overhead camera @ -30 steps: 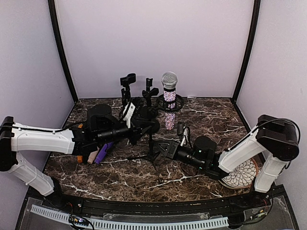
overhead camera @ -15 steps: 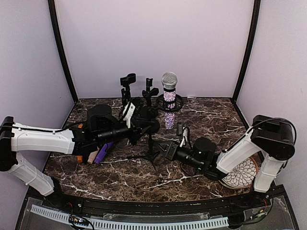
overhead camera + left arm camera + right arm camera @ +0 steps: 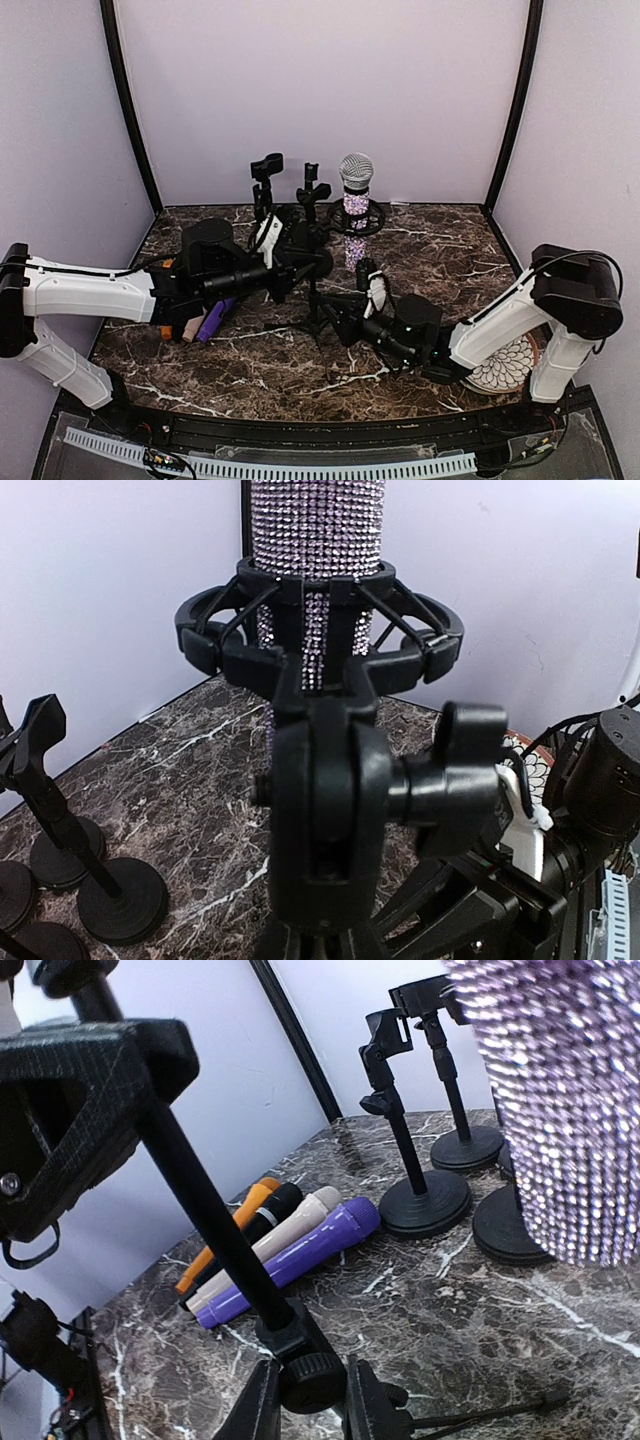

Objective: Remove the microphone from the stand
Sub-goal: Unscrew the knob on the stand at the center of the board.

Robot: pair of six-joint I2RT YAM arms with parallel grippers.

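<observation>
nearest the bases, a patterned plate [image 3: 508,362] lies on the marble table [image 3: 440,245], partly under the right arm and well behind that arm's fingers. the right gripper [image 3: 312,1412] sits low over the table, its fingers drawn close and pinching the knurled collar at the foot of the stand [image 3: 215,1220]. the black post climbs up and to the left from between the fingertips, and one tripod leg runs out along the table to their right. beyond these fingers and to their left, four loose handles [image 3: 280,1250], orange, black, cream and purple, lie side by side. further in, the left gripper [image 3: 312,262] is clamped tight on the stand's post higher up, though its own camera does not show the fingers. just ahead of and above them sits the swivel joint, and over that the shock-mount ring [image 3: 200,620]. the microphone [image 3: 315,530], studded with sparkling stones, stands upright and seated in that ring, its mesh head above both pairs of fingers. farthest from the fingers, toward the back wall, small empty clip stands [image 3: 405,1110] rest on round bases
</observation>
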